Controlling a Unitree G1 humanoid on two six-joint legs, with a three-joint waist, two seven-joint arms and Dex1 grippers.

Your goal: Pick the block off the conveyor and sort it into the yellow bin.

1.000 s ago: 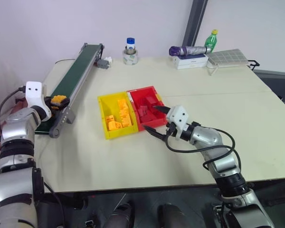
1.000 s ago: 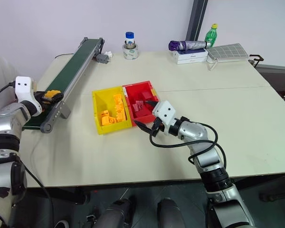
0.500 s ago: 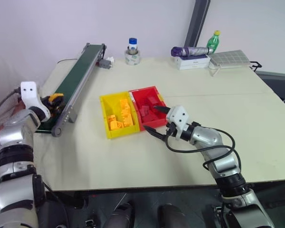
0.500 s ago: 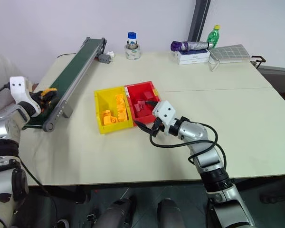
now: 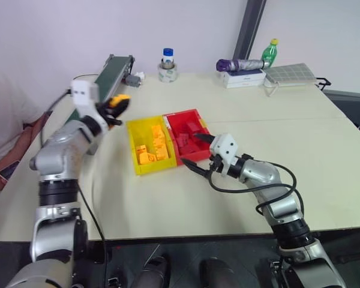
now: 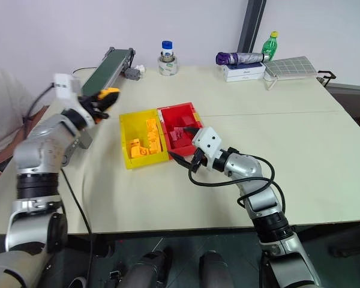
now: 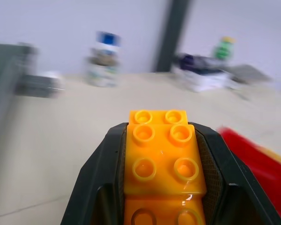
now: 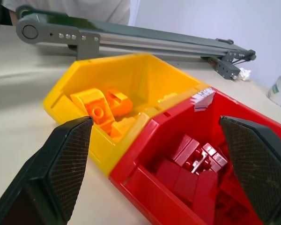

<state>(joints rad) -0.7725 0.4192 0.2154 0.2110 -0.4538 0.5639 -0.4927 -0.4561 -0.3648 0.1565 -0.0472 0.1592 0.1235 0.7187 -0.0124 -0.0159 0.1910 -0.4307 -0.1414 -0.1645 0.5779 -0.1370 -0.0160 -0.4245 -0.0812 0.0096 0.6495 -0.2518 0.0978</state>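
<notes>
The orange-yellow block (image 5: 120,98) is clamped between my left gripper's (image 5: 116,103) two black fingers, in the air between the conveyor (image 5: 111,67) and the yellow bin (image 5: 136,133). The left wrist view shows the block's (image 7: 162,159) studded face filling the gap between the fingers. The yellow bin holds several orange bricks. My right gripper (image 5: 197,153) stands open, low over the table at the near corner of the red bin (image 5: 186,114). The right wrist view looks between its wide-apart fingers (image 8: 68,159) into both bins.
The red bin, holding red bricks, touches the yellow bin's right side. At the table's far edge stand a blue-capped bottle in a tape roll (image 5: 164,67), a purple umbrella on a white box (image 5: 239,65), a green bottle (image 5: 267,50) and a grey pad (image 5: 288,73). A person (image 5: 6,129) sits at the left.
My left gripper shut on the block at the conveyor's near end, lifted it off the belt and swung it right and up toward the bins. The right arm kept still.
</notes>
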